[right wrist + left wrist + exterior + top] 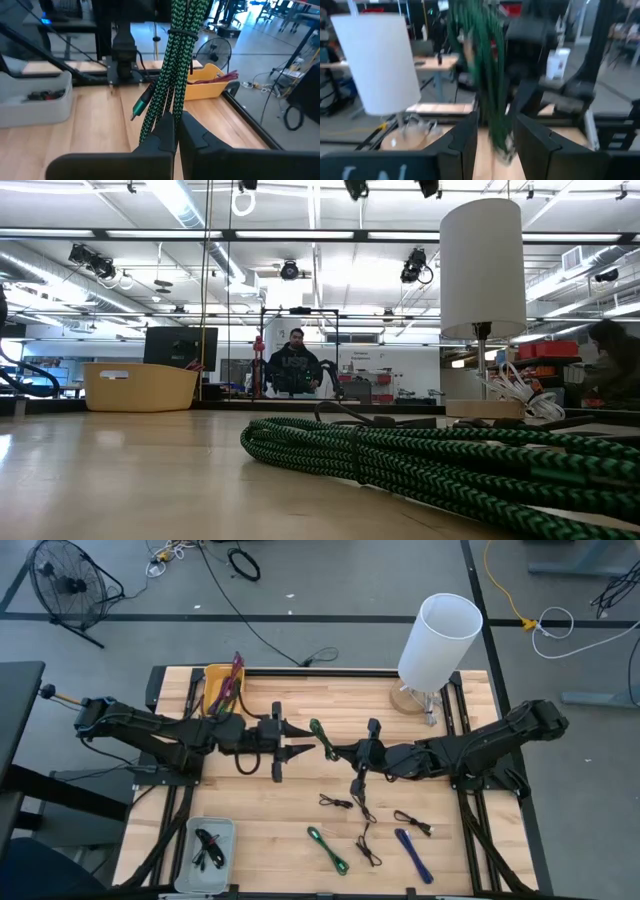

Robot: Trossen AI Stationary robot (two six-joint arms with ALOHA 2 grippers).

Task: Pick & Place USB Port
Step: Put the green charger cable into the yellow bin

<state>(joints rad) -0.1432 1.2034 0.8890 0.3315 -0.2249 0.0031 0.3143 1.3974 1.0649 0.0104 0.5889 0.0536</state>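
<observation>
The right gripper (175, 131) has its jaws clamped on the green cable (177, 60), the left gripper (296, 743) jaws apart; placement remains.

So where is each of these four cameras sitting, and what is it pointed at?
High view: overhead, straight down on the table; both arms meet at a held green cable.
Low view: tabletop height, facing the room; another green cable up close, no arm.
Left wrist view: past the left tool, toward the lamp.
Right wrist view: past the right tool, shut on the green cable, toward the yellow bin.
Shared: both wrist views see the held cable.
</observation>
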